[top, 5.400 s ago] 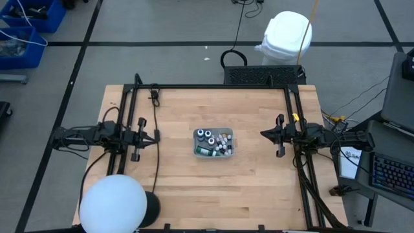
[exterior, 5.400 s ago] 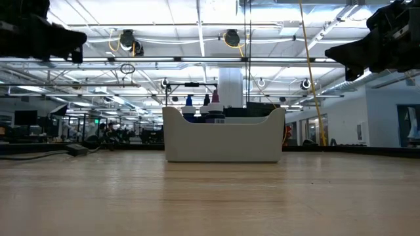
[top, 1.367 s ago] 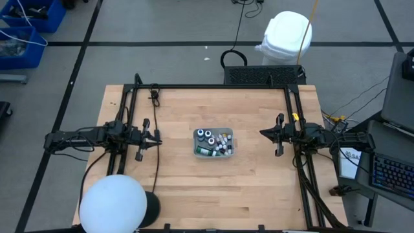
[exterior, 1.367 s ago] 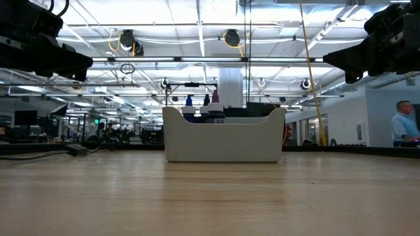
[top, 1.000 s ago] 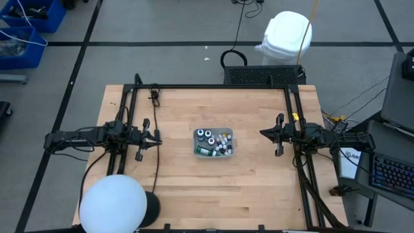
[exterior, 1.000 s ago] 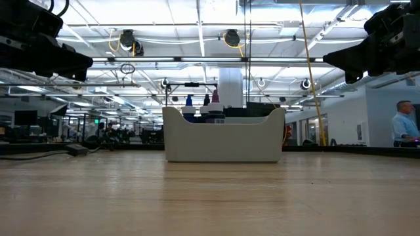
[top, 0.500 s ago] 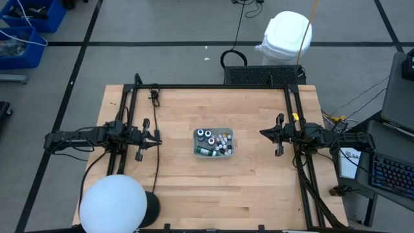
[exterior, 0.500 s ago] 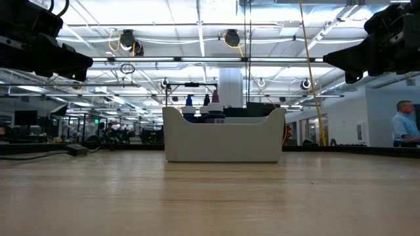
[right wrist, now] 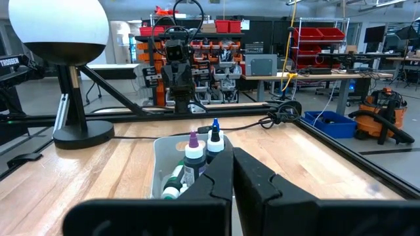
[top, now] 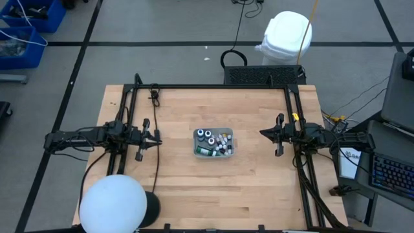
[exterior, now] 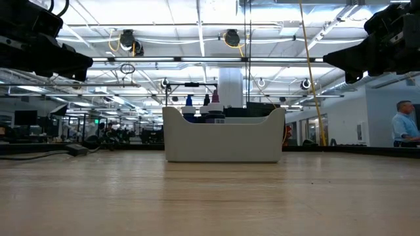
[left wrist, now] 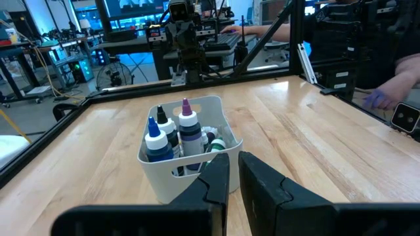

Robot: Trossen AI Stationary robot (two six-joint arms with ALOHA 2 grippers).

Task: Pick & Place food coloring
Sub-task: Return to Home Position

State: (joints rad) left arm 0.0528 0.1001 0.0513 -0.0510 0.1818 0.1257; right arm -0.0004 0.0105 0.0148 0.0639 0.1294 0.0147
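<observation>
Evidently the step in hand is the return to rest, since no bottle lies loose anywhere on the wooden table (top: 259, 188). The grey bin (exterior: 223, 141) sits midway between the two pairs of jaws, well apart from each. The left gripper (top: 156, 136) hovers raised at its side of the table, with the bin straight ahead of its fingertips and its jaws drawn together on nothing, only a slit between them. The right gripper (top: 262, 134) mirrors it from the opposite side, likewise closed and empty. The food coloring (left wrist: 180, 134) is packed inside the bin, the taller bottles upright with blue and purple tips above the rim. I judge that the next move calls only for settling both arms, with no further grasp. No brand, label or writing on bottles or bin can be read.
</observation>
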